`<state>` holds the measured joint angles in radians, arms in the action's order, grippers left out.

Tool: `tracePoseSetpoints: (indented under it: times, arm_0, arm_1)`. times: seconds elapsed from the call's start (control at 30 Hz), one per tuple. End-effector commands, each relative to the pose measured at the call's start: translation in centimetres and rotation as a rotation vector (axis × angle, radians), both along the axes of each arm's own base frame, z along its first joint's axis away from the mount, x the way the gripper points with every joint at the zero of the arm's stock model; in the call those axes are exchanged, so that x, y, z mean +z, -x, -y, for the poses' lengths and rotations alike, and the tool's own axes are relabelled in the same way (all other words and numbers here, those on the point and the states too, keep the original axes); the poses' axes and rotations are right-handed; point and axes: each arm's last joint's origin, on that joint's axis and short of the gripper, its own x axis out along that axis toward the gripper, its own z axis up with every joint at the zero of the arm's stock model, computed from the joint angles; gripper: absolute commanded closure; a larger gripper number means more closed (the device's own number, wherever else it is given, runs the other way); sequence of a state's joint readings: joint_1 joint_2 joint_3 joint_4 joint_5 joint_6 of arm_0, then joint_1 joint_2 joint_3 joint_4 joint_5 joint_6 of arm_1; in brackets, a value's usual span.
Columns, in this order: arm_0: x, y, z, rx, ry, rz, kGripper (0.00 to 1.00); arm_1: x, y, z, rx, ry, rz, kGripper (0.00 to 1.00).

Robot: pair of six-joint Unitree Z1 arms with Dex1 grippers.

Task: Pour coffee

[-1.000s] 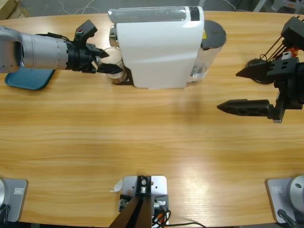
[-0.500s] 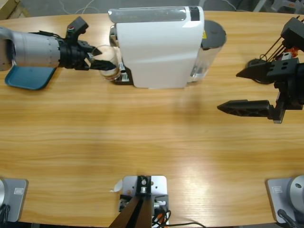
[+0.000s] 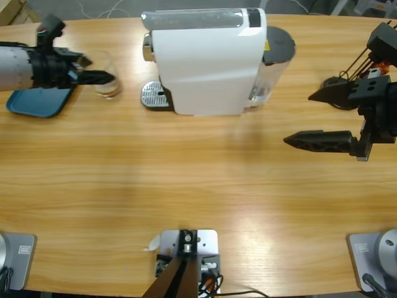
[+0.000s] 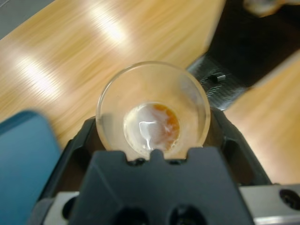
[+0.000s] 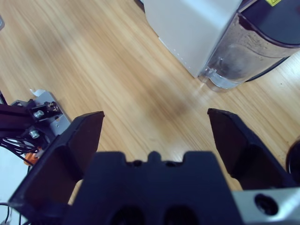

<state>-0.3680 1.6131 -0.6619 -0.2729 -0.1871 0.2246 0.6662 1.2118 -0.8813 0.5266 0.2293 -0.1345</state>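
Your long wooden table point(image 3: 198, 186) is lying bare across its near half. Further back, your right gripper point(image 3: 322, 118) is hovering at the right edge, level with the table, jaws spread wide and holding nothing. At the far left, your left gripper point(image 3: 99, 77) is reaching in sideways, clamping a clear glass tumbler point(image 3: 105, 77) holding a thin layer of coffee point(image 4: 157, 126), between a blue tray point(image 3: 37, 102) and the white coffee machine point(image 3: 208, 62).

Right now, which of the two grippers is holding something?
The left gripper, shut on the glass tumbler of coffee; the right gripper hangs open, holding nothing.
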Motion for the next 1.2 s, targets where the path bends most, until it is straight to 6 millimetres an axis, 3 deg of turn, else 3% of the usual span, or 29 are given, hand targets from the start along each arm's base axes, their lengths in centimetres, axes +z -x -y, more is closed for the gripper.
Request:
tracePoseSetpoints:
  times: [0.03,0.4,0.77,1.1,1.2]
  arm_0:
    - [-0.1,-0.5,-5.5,0.285,-0.023,-0.001,0.52]
    - [-1.6,-4.0,-10.4,0.504,-0.032,-0.028,0.506]
    - [-3.8,-5.7,-11.1,0.544,-0.093,-0.055,0.497]
    - [-4.7,-6.2,-11.9,0.562,-0.071,-0.072,0.495]
    - [-4.7,-6.2,-12.0,0.572,-0.055,-0.076,0.408]
  arm_1:
    - [-0.6,-0.7,-1.0,0.027,0.013,-0.024,0.0]
    - [-1.2,-1.5,-1.7,0.032,0.03,-0.046,0.0]
    - [-1.4,-2.4,-2.5,0.035,0.041,-0.058,0.0]
    - [-0.6,-1.8,-2.0,0.032,0.044,-0.052,0.0]
    - [-0.2,-1.5,-1.7,0.031,0.044,-0.051,0.0]
